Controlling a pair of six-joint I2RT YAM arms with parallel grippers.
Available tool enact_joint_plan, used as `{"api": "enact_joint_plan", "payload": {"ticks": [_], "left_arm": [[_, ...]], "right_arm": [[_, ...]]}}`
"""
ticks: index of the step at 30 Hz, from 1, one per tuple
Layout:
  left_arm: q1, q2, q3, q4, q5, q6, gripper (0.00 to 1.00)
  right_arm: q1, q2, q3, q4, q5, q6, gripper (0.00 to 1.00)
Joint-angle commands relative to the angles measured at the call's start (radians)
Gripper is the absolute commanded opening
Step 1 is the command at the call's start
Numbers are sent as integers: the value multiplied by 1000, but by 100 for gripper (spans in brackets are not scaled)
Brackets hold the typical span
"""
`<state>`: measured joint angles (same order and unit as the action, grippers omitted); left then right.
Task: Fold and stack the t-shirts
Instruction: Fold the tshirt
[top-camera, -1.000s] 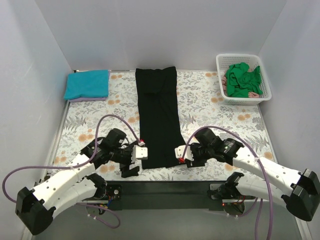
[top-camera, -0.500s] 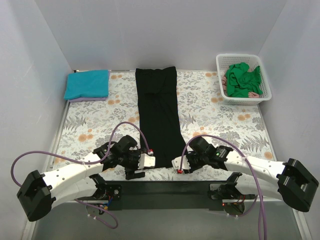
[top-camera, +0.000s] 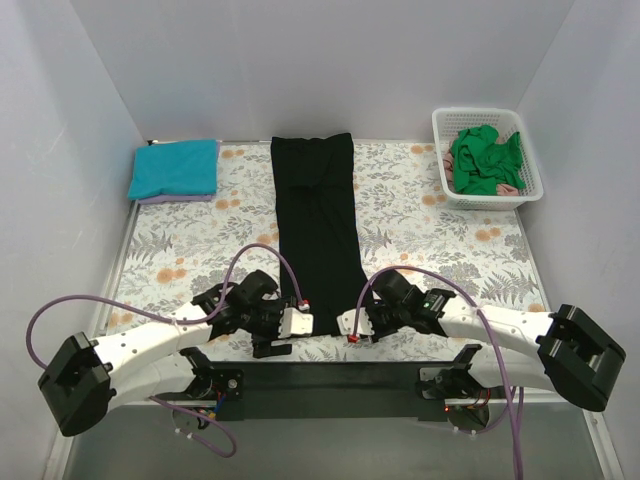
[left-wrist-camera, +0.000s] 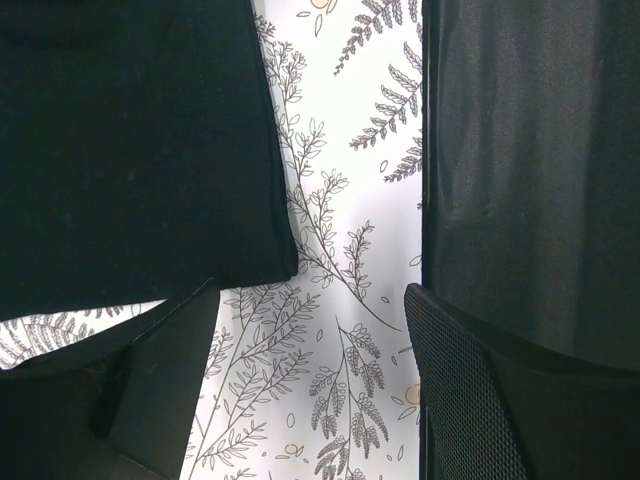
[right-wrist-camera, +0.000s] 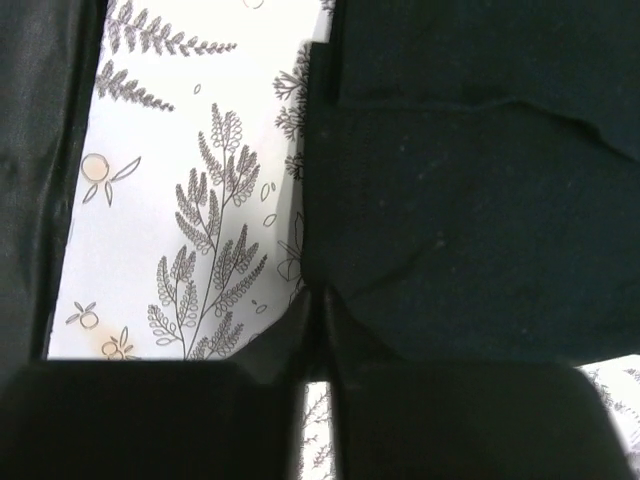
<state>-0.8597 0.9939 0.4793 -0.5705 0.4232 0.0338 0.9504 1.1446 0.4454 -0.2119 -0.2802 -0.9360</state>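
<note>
The black t-shirt (top-camera: 318, 235) lies as a long narrow strip down the middle of the table. My left gripper (top-camera: 293, 322) is at its near left corner and stands open. In the left wrist view the left gripper (left-wrist-camera: 310, 335) has only the printed cover between its fingers, and the black t-shirt's corner (left-wrist-camera: 130, 150) lies just ahead to the left. My right gripper (top-camera: 349, 326) is at the near right corner. In the right wrist view the right gripper (right-wrist-camera: 320, 300) is pinched shut on the edge of the black t-shirt (right-wrist-camera: 470, 200). A folded teal t-shirt (top-camera: 176, 166) rests on a lavender one (top-camera: 170, 198) at the far left.
A white lattice basket (top-camera: 533, 185) at the far right holds crumpled green t-shirts (top-camera: 484, 160). The floral fern-print cover (top-camera: 430, 230) spreads over the whole table. White walls close in on three sides, and the black base rail (top-camera: 330, 375) runs along the near edge.
Both arms have swung inward and toward the near end of the black t-shirt. The right jaws have closed on its edge. The left jaws have narrowed slightly.
</note>
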Motion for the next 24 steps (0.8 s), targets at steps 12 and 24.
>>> {"api": "enact_joint_plan", "payload": {"ticks": [12,24], "left_arm": [[-45,71,-56,259,-93,-3,54],[-75,223,-54,276,-222,-8,22]], "right_arm": [[4,38,6,-142,-22,63,1],[-4,49,19,-193,-46,59,1]]}}
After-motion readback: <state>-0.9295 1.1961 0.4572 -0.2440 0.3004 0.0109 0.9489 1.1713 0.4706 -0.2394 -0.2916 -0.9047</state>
